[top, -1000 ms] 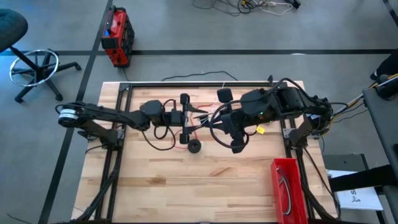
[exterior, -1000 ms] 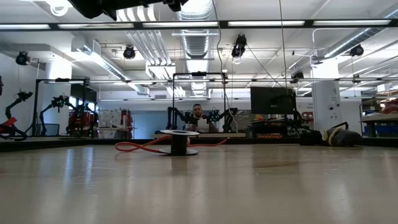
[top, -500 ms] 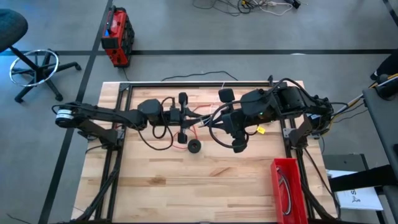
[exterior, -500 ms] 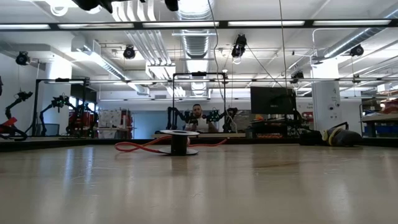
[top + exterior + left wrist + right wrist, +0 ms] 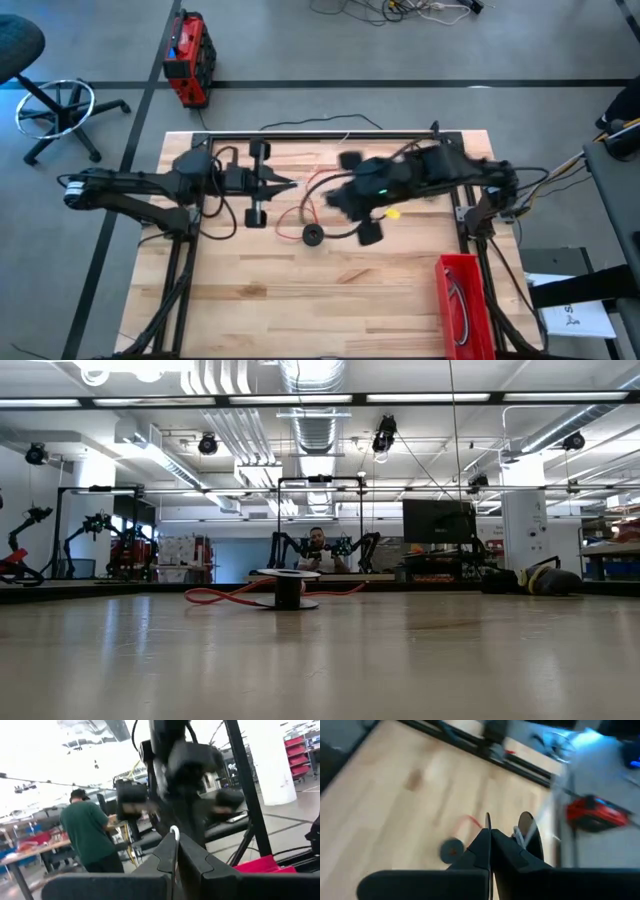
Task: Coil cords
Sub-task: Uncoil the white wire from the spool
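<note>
**Both claws pinching the white cord above the table's middle**

Claws first: your left gripper (image 5: 285,183) has its fingers (image 5: 200,865) pressed together, and the left wrist view shows the white cord (image 5: 174,834) nipped between their tips. Your right gripper (image 5: 336,200) is also pressed together. In its wrist view a thin pale strand rises from between the fingertips (image 5: 506,851), and more white cord hangs just beside them. The two claws face each other, tips near but apart.

The red cord (image 5: 308,196) lies in loose loops on the wooden table (image 5: 250,300), between and below the two claws. Your low view shows it flat on the boards. Just at its 6 o'clock stands a small dark spool (image 5: 314,235), close to the table's centre. From that spool your left claw sits at about 10 o'clock and your right at about 1 o'clock.

The black cord (image 5: 300,123) trails along the table's far edge, at 12 o'clock. A red bin (image 5: 460,300) rests at 4 o'clock near the corner. A red toolbox (image 5: 188,58) stands on the floor at 11 o'clock, well apart. A person (image 5: 90,837) stands in the room beyond.
</note>
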